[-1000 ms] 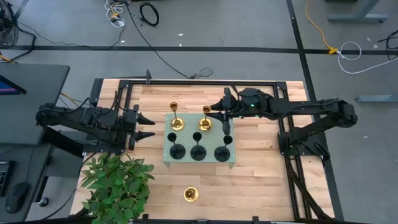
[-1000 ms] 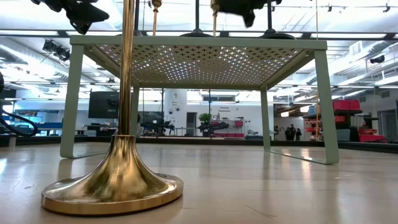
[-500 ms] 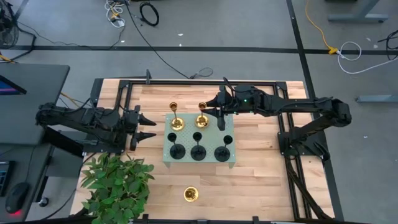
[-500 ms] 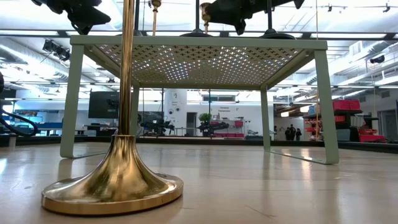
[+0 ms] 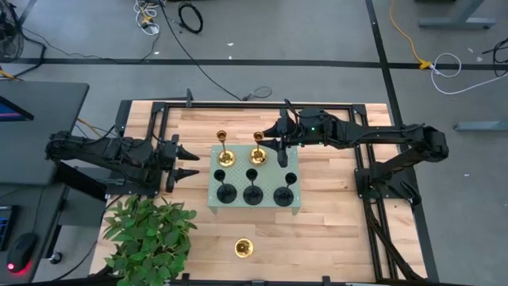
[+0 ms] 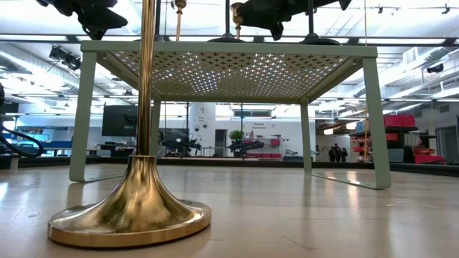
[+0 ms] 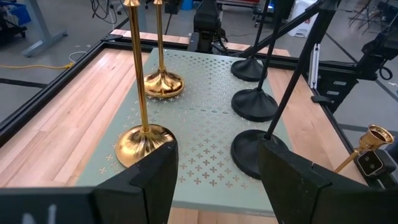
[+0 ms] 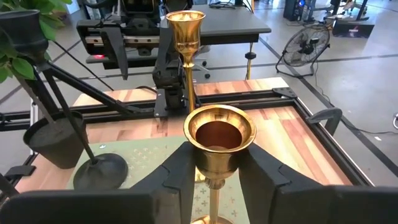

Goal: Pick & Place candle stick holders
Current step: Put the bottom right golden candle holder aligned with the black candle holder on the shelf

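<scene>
Right gripper (image 5: 279, 151): over the far side of the pale green perforated tray (image 5: 294, 205), its fingers (image 8: 186, 171) set either side of the cup of a gold candle stick holder (image 8: 219, 138). The pads sit very close to the cup; whether they are clamped on it or just letting go cannot be told.
What changed: a second ago this gripper was further toward its own side of the tray, with the gold holder beside it; over the last half second it has not shifted.
Held holder: upright, its base on the tray in the far row, next to a second gold holder (image 5: 224, 148).
Black holders: three (image 5: 252, 188) stand in the near row of the tray.
Third gold holder (image 5: 243, 249): on the wooden surface (image 5: 333, 238), well apart from the tray, toward the front edge.
Left gripper (image 5: 187, 161): waiting just off the tray's left end, fingers (image 7: 149, 180) spread and empty.
Judgement: this looks like the moment of setting a gold holder in place, or of first closing on it; five holders are on the tray, and the lone gold one on the surface is probably the remaining piece.
Risk: the stem is thin and tall, so a sideways pull on release could tip it.
</scene>
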You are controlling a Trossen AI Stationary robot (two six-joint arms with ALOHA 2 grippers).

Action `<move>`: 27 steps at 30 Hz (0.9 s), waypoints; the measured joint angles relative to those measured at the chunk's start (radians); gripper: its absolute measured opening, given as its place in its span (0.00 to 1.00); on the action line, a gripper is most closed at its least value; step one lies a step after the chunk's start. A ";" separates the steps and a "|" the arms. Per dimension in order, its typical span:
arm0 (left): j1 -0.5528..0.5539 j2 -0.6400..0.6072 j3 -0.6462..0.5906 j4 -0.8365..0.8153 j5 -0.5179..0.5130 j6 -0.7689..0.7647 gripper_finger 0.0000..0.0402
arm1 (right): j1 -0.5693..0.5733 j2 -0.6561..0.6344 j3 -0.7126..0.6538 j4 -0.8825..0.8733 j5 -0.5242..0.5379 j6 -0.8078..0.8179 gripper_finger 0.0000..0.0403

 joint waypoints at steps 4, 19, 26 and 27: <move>0.000 0.000 0.000 0.000 0.000 0.000 0.54 | 0.000 0.000 0.000 0.000 0.000 0.001 0.30; 0.000 0.000 0.000 0.000 0.000 0.001 0.54 | 0.001 0.000 0.000 -0.006 -0.018 0.002 0.33; 0.000 0.000 0.000 0.000 0.000 0.003 0.54 | 0.001 0.000 0.000 -0.007 -0.018 0.006 0.33; 0.000 0.000 0.000 0.000 0.000 0.003 0.54 | 0.001 0.000 0.000 -0.007 -0.018 0.008 0.34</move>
